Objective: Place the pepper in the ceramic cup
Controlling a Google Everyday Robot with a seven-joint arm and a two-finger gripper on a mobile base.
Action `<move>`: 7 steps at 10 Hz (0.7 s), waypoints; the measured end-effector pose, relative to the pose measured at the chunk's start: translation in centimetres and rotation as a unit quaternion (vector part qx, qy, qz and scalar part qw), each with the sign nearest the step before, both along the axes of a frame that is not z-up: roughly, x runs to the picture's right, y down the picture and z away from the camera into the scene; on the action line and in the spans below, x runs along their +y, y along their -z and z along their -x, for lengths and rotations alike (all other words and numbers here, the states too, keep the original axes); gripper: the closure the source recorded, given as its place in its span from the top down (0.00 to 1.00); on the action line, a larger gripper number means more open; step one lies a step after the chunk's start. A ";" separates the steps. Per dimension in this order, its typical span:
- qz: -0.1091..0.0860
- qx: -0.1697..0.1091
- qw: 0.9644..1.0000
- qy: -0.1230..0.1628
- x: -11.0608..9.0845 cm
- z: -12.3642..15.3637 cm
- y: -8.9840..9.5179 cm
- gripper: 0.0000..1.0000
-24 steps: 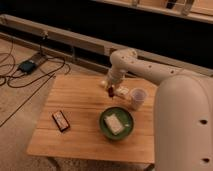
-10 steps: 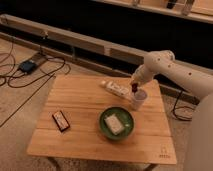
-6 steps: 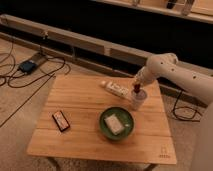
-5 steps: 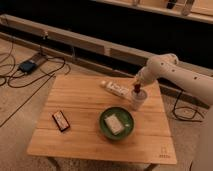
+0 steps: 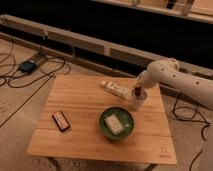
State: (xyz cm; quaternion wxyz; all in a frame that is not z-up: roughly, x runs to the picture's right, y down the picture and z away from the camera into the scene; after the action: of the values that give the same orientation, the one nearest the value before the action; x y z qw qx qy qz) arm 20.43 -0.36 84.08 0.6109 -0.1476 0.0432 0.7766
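A white robot arm (image 5: 172, 80) reaches in from the right over a wooden table (image 5: 85, 107), its gripper (image 5: 137, 91) poised directly above the mouth of the ceramic cup (image 5: 137, 101). A small dark red pepper (image 5: 137, 91) sits at the gripper's tip, right at the cup's rim; the jaws are opening to release it, though the view does not make clear whether any of the pepper has passed below the rim. The whitish-grey cup stands upright near the table's far right edge. Just to the cup's left, a white tube-like bottle (image 5: 114, 89) lies on its side, angled toward the cup. In front of the cup and slightly to its left rests a wide green bowl (image 5: 106, 128) holding a pale block (image 5: 114, 123). Well to the left of the cup, near the table's front left area, a flat black device (image 5: 61, 120) lies on the wood. On the floor beyond the table, far left of the cup, dark cables (image 5: 50, 67) trail from a small box (image 5: 27, 65).
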 end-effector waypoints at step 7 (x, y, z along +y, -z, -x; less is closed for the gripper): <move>-0.032 0.022 0.999 0.003 -0.7 -0.4 1.1 0.80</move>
State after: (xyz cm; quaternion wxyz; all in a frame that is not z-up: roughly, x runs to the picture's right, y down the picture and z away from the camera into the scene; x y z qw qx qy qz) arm 20.87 -1.05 83.00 0.6164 -0.1104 0.0319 0.7790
